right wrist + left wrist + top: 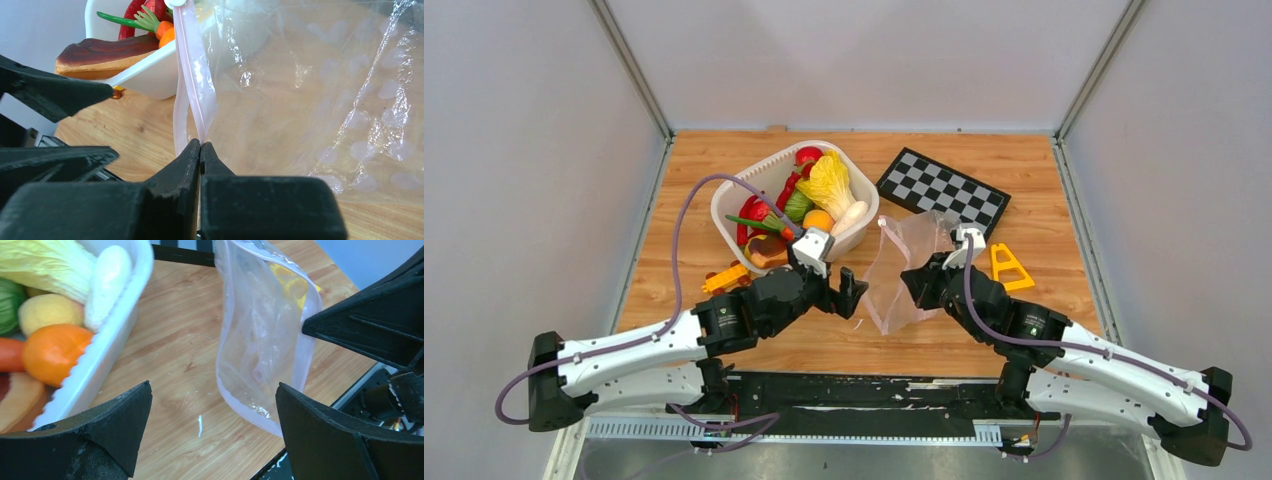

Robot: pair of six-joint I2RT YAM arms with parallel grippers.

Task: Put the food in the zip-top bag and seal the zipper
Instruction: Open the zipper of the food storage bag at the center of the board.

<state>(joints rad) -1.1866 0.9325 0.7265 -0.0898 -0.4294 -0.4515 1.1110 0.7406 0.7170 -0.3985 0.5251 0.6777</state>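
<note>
Top external view: I read the task as barely begun. All the food I can see lies heaped in the white basket at the far left of the worktop. The bag shows nothing inside it. The yellow patch seen through its film in the left wrist view is, I judge, the yellow triangle lying behind it, not produce. The bag sits mid-worktop, right of the basket and in front of the checkerboard, and looks partly lifted. Right wrist view: the right fingers are clenched on the pink zipper at the mouth edge, holding the bag up. Left wrist view: the left fingers are spread wide and carry nothing, poised between basket and bag. Orientation: the zipper runs roughly near-to-far, and the mouth faces left, toward the basket and the left arm. The mouth gapes as an open loop, so it is unsealed. The bag's long axis, as far as the crumpled film lets me tell, runs from that mouth rightward and away toward the checkerboard. Remaining: every piece to load, then the zipper to press shut along its length.
</note>
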